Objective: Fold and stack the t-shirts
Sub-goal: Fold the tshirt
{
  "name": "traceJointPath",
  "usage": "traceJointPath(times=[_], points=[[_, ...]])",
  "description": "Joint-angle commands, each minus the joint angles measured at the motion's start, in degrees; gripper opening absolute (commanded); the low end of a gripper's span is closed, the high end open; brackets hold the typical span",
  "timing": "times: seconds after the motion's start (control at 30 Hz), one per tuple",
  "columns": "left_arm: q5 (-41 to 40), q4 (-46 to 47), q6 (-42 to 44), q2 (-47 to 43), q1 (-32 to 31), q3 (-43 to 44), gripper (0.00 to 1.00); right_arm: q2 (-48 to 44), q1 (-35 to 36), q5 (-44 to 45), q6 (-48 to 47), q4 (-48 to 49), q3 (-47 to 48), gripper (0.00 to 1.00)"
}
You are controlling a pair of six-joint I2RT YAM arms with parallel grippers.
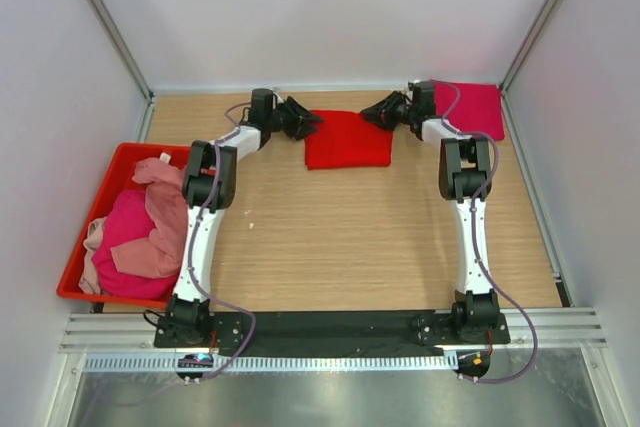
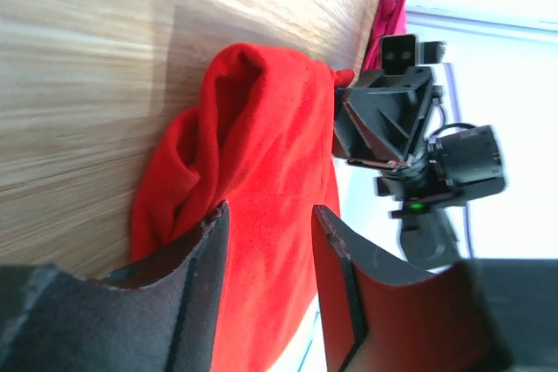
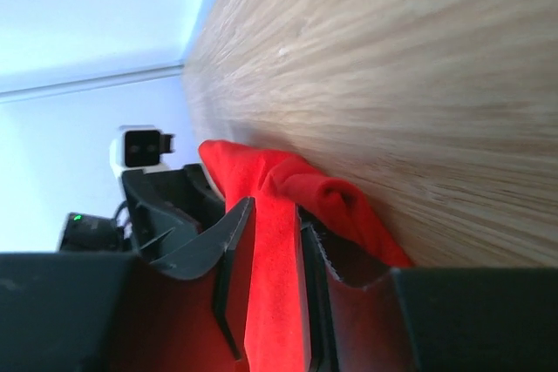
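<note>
Judging by its rumpled edges, we took the red t-shirt (image 1: 347,140) for soft, light cotton that would sag and slide out of shape unless held at two points. It lay folded into a rough rectangle at the far middle of the table (image 1: 340,237). The best holds looked to be its two far corners, one for each arm, with the pinch taking in every layer.

The left gripper (image 1: 303,120) sat at the shirt's left edge. In the left wrist view it was partly open, its fingers (image 2: 202,285) straddling a bunched fold of red cloth without visibly clamping it. The right gripper (image 1: 372,113) sat at the opposite edge, its jaws still partly open with a strip of the red cloth lying between them.

A folded magenta t-shirt (image 1: 478,107) lay at the far right corner. More shirts, magenta and pale pink, were heaped in the red bin (image 1: 70,269) on the left.
</note>
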Motion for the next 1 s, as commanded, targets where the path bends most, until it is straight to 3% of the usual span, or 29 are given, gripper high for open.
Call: traceJointPath(times=[0.0, 0.3, 0.4, 0.53, 0.63, 0.77, 0.97], points=[[0.93, -10.16, 5.49, -2.84, 0.97, 6.07, 0.45, -3.85, -0.83, 2.11, -8.98, -16.75, 7.73, 0.33], [2.77, -15.03, 8.84, -14.54, 0.01, 2.22, 0.46, -17.55, 1.11, 0.26, -14.79, -28.02, 2.66, 0.36], [3.21, -14.50, 7.89, -14.46, -1.31, 0.02, 0.43, -20.91, 1.37, -1.23, -15.06, -23.76, -5.69, 0.33], [3.57, -12.30, 6.73, -12.70, -2.02, -3.84, 0.40, -21.09, 1.37, -7.20, -11.02, -16.63, -15.34, 0.10], [3.74, -11.51, 7.61, -10.86, -1.93, -7.45, 0.39, -21.18, 1.02, -8.53, -11.80, -12.05, -22.29, 0.01], [4.62, -11.77, 9.89, -8.39, -2.19, -11.22, 0.37, -18.20, 0.76, -9.68, -11.89, -6.77, -29.07, 0.01], [2.78, -13.70, 13.58, -12.78, -2.19, -22.90, 0.34, -20.29, 0.75, -8.53, -11.80, -1.14, -42.35, 0.01]])
